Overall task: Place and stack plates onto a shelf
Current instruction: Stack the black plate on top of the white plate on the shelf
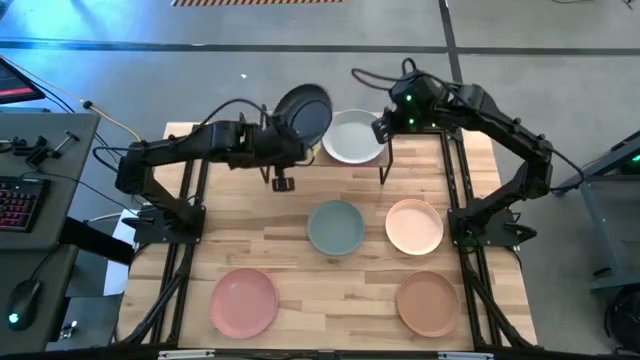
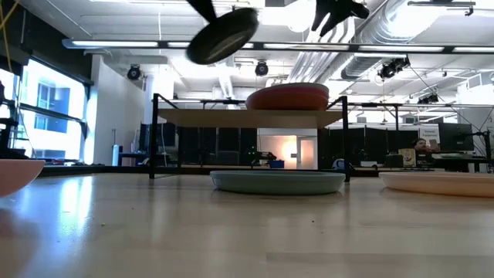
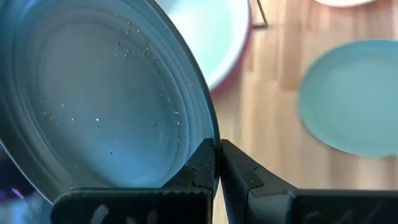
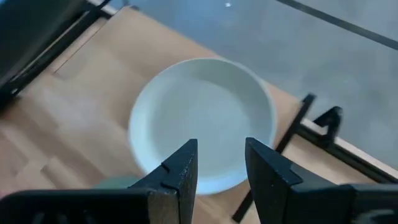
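The left end effector (image 3: 217, 163) is clamped on the rim of the round matte charcoal plate (image 1: 303, 113), held tilted above the small light-wood shelf (image 2: 231, 118). Only the low view shows a terracotta plate (image 2: 287, 98) under the white-grey plate (image 4: 202, 121). The right end effector (image 4: 221, 163) hovers over this stack, fingers apart, holding nothing.

Keyboard (image 1: 18, 203), mouse (image 1: 24, 298) on side desk left of table

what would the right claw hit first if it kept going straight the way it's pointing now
Most likely the white-grey plate on the shelf. The right claw hangs open above it, and its wrist view looks past the fingers straight onto the plate's middle, with nothing between. How far above it sits is unclear.
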Controlling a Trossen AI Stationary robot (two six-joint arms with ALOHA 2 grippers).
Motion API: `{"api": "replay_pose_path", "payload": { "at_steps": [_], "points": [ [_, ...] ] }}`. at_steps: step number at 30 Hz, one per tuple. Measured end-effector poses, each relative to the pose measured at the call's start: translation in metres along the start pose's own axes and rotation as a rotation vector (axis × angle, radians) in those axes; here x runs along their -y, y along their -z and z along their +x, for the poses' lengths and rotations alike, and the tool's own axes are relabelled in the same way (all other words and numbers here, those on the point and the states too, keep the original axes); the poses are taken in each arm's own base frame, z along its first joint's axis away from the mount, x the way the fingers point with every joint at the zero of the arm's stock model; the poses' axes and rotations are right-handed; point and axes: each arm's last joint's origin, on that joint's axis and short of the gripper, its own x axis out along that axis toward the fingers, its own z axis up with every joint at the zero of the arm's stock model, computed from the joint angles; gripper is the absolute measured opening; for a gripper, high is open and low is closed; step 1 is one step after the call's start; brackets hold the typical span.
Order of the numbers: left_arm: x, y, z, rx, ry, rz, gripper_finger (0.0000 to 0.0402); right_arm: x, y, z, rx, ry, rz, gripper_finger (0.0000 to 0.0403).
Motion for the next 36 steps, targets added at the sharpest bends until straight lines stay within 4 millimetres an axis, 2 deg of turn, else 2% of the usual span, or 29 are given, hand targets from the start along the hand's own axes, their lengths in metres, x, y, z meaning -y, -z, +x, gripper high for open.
{"api": "replay_pose_path", "payload": {
  "at_steps": [8, 13, 19, 25, 31, 36],
  "points": [
    [-0.023, -0.019, 0.014, 0.182, -0.087, 0.261, 0.0, 0.024, -0.01, 0.005, 0.018, 0.08, 0.06, 0.0113],
    [-0.03, -0.027, 0.034, 0.236, -0.084, 0.355, 0.0, 0.039, -0.016, 0.007, 0.042, 0.165, 0.067, 0.0113],
    [-0.028, -0.029, 0.069, 0.17, -0.065, 0.419, 0.0, 0.059, -0.022, 0.008, 0.087, 0.3, 0.119, 0.0113],
    [-0.022, -0.029, 0.102, 0.119, -0.014, 0.479, 0.0, 0.073, -0.026, 0.009, 0.089, 0.344, 0.139, 0.0113],
    [-0.011, -0.03, 0.128, 0.102, 0.038, 0.499, 0.0, 0.075, -0.026, 0.009, 0.085, 0.347, 0.129, 0.0113],
    [-0.008, -0.03, 0.138, 0.117, 0.079, 0.499, 0.0, 0.075, -0.026, 0.009, 0.082, 0.346, 0.119, 0.0113]
  ]
}}
